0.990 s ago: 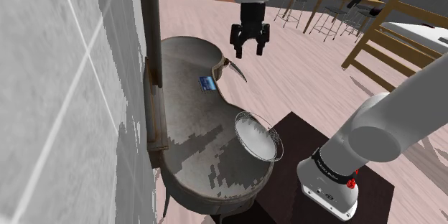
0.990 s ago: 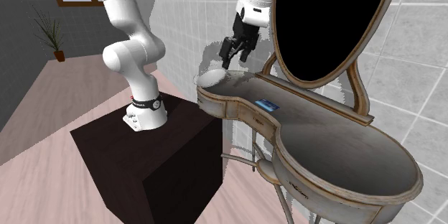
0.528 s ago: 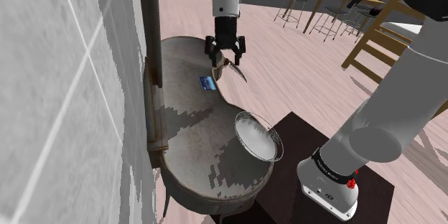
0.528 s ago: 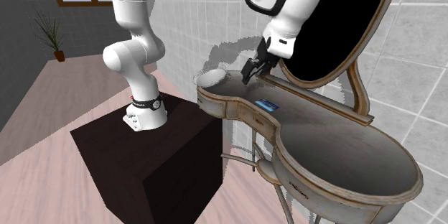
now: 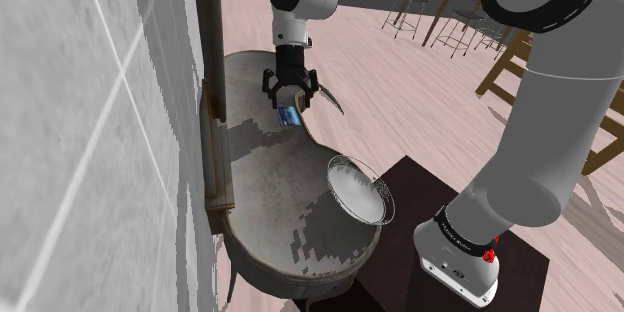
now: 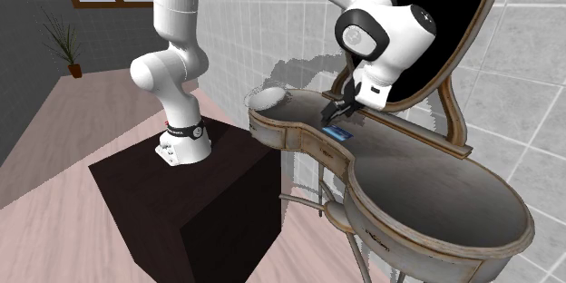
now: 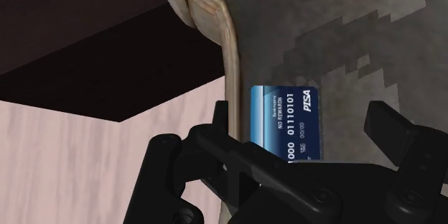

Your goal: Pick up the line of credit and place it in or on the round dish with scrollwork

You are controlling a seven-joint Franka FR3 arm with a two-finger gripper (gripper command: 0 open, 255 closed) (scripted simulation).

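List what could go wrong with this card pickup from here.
1. The card lies flat on the table. The open pincer straddling it may scrape the top or slip off the card's thin edges.
2. The card sits close to the table's rim, so a nudge could push it over onto the floor.
3. The dish stands toward the table's other end, and a loose grip could drop the card on the way.

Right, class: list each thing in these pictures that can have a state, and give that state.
Blue card: lying flat on the table top, not gripped.
Round dish: upright, empty.
Claw: open, its fingers either side of the card.
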